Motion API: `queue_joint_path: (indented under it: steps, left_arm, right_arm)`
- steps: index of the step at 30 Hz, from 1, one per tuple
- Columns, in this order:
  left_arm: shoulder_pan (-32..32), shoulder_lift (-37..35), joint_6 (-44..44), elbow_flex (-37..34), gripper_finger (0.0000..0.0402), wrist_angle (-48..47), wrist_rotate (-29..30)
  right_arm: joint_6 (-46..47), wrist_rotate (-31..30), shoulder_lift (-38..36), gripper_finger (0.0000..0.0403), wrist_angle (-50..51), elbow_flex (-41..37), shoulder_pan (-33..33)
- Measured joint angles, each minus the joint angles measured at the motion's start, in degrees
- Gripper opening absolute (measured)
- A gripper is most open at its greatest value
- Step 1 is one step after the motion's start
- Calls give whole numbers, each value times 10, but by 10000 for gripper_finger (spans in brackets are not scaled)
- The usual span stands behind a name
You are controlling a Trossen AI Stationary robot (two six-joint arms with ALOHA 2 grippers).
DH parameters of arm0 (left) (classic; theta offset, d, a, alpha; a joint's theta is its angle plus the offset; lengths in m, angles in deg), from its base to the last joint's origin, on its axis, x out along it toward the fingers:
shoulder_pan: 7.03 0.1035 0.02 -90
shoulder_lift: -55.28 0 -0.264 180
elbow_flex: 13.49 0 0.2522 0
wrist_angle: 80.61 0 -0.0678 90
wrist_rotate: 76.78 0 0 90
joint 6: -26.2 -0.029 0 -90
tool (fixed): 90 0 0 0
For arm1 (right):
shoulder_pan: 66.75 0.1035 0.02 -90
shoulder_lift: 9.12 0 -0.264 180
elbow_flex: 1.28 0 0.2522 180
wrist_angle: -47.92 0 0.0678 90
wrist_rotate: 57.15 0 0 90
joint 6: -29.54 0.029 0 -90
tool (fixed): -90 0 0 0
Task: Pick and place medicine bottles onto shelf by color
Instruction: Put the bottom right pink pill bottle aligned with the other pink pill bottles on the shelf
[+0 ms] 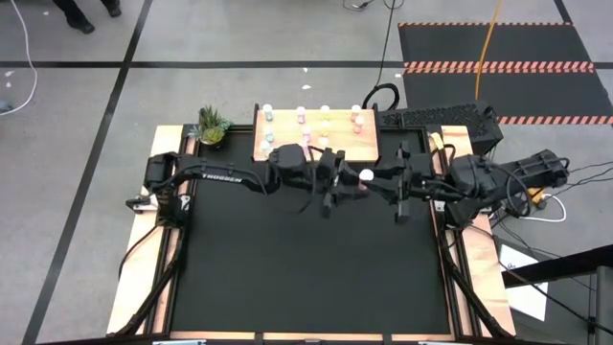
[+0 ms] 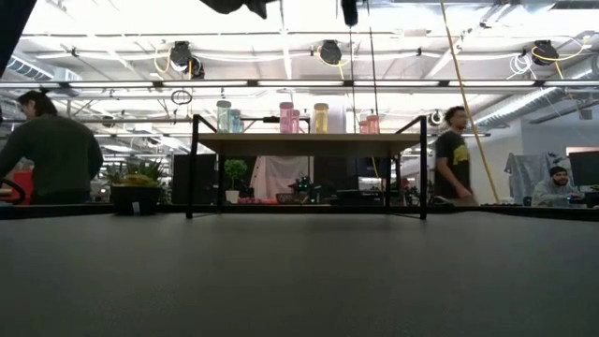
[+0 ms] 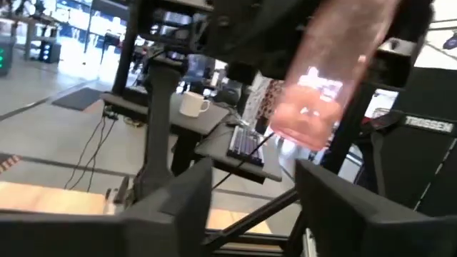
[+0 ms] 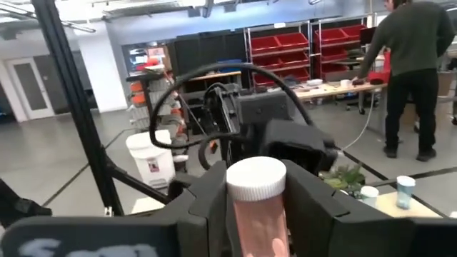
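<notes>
A pink medicine bottle (image 4: 258, 218) with a white cap (image 1: 366, 175) sits in my right gripper (image 1: 374, 179), high above the table's middle, just in front of the shelf. My left gripper (image 1: 337, 188) faces it from the left, open, its fingers (image 3: 187, 203) close to the bottle (image 3: 314, 100) without touching it. The wooden shelf (image 1: 316, 144) stands on thin dark legs at the far edge of the mat (image 2: 309, 142). On it stand bluish (image 2: 225, 114), pink (image 2: 286, 117) and yellow (image 2: 321, 117) bottles. My right gripper pinches the pink bottle's body (image 4: 257, 228) just below the white cap, one finger (image 4: 208, 203) on each side. The fingers come in level from the table's right. The bottle stands upright, cap up, lifted clear of the table.
A small potted plant (image 1: 212, 126) stands left of the shelf. A keyboard (image 1: 436, 117) lies to the right of the shelf, off the mat. People stand and walk in the room behind (image 2: 51, 150). The black mat (image 1: 306, 268) stretches toward the near edge.
</notes>
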Motion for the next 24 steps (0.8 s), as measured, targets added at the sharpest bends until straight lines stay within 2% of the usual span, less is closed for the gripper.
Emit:
queue_joint_path:
  steps: [4,7,12,15,19,21,24]
  left_arm:
    - [12,-1,7,0,270,-4,-22]
    - [23,-1,7,0,325,-22,-69]
    - [45,-23,19,0,377,-115,-81]
    - [51,-57,-23,0,384,-209,-47]
    - [50,-122,-98,0,380,-307,49]
    - [47,-152,-130,1,373,-329,107]
    - [41,-193,-172,1,358,-357,180]
  right_arm:
    - [2,9,1,108,24,0,-22]
    - [-7,13,0,109,42,0,-47]
    - [-58,30,-18,110,75,0,-102]
    - [-68,91,-33,111,74,0,-145]
    - [-80,142,-49,111,81,-8,-212]
    - [-100,173,-51,111,76,-36,-254]
    - [-111,232,-49,111,-4,-110,-322]
